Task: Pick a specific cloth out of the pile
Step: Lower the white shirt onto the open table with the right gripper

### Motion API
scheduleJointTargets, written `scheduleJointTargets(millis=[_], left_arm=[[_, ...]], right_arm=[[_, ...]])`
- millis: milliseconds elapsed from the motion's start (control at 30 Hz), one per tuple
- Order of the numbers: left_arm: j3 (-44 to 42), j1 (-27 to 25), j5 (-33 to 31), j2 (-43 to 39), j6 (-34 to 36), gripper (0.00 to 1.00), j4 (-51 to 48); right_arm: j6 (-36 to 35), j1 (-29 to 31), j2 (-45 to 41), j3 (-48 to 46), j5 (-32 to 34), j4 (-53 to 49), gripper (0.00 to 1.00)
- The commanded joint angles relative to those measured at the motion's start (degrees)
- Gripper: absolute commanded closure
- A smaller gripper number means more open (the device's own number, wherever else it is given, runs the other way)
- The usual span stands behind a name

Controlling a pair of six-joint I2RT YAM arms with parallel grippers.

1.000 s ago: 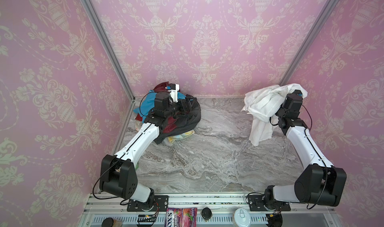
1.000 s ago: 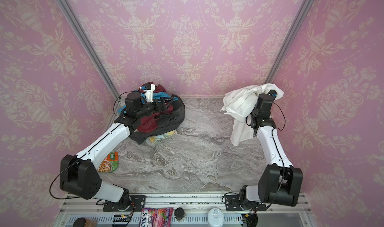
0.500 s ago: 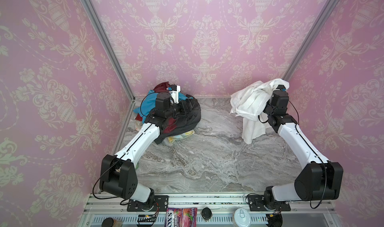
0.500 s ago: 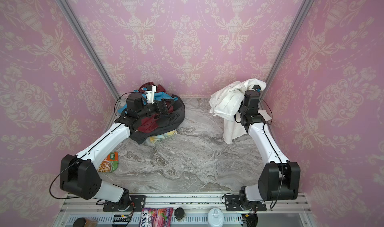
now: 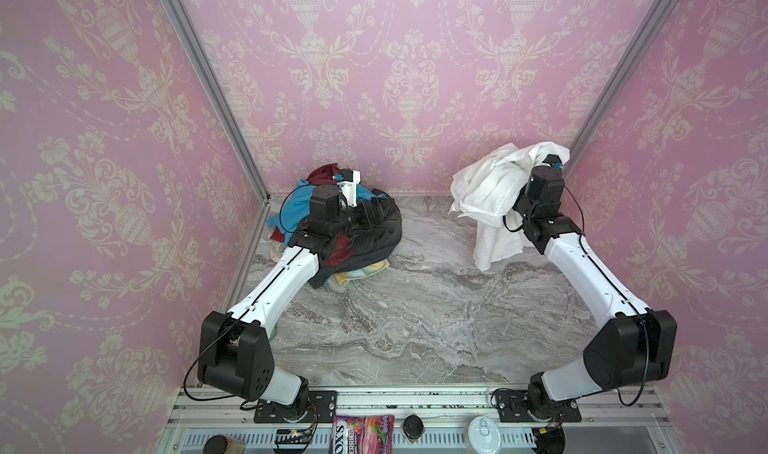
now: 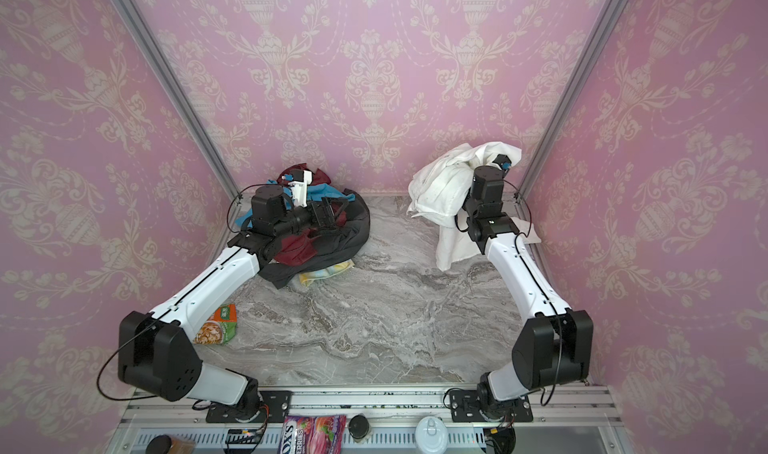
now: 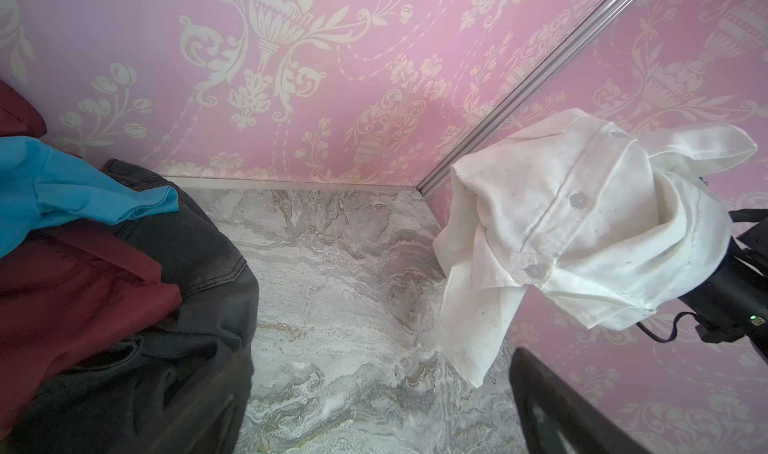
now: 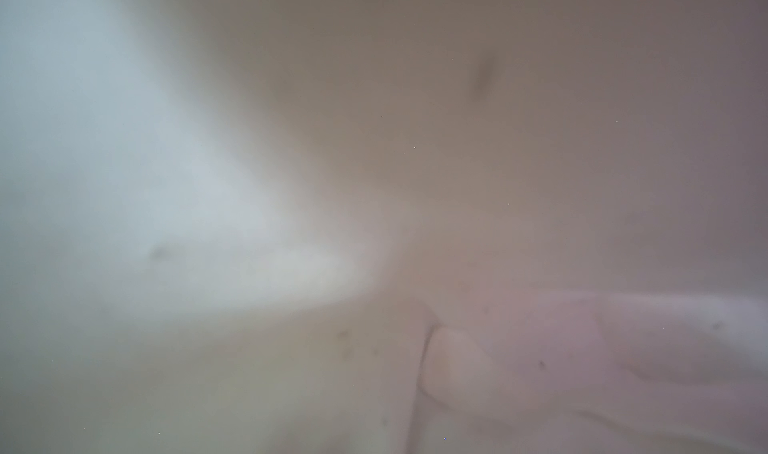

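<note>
Tabletop (image 5: 415, 306) of grey marble carries the whole work area, and we go over it from the biggest item down. The pile (image 5: 374, 240) of blue, maroon, dark grey and pastel yellow garments sits in the far left corner. The cloth (image 5: 486, 190), a white button-up shirt, is well apart from it in the far right corner, raised off the surface. It is draped over the end of the right arm (image 5: 582, 273). Its lower tail hangs down to about table level, and we cannot tell whether it touches. The right gripper is buried in the fabric and the right wrist view shows only blurred white. We take its jaws as closed on a fold of the shirt, since the shirt hangs from that point. The left gripper (image 6: 328, 213) rests over the pile with its jaws wide apart and nothing between them. Small buttons (image 7: 577, 200) along the placket confirm the garment. We judge the separation step complete and the carry or set-down step in hand. The next move calls for lowering the shirt well away from the pile. Once the jaws part, the arm should withdraw carefully, because draped fabric may snag on the wrist.
</note>
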Motion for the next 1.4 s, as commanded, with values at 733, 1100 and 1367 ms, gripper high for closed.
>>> scheduleJointTargets(millis=[733, 1100, 1367], left_arm=[[-1.6, -0.3, -1.6, -2.1, 0.8, 0.02, 1.1], [-2.9, -0.5, -1.1, 0.1, -0.7, 0.02, 3.8], [-3.1, -0.5, -1.5, 0.2, -0.2, 0.02, 3.2]], right_arm=[[-2.6, -9.0, -3.8, -11.8, 7.3, 1.8, 1.00], [-12.5, -14.8, 4.8, -12.9, 1.3, -8.8, 1.00], [-23.2, -13.7, 23.7, 6.4, -1.2, -31.1, 1.00]])
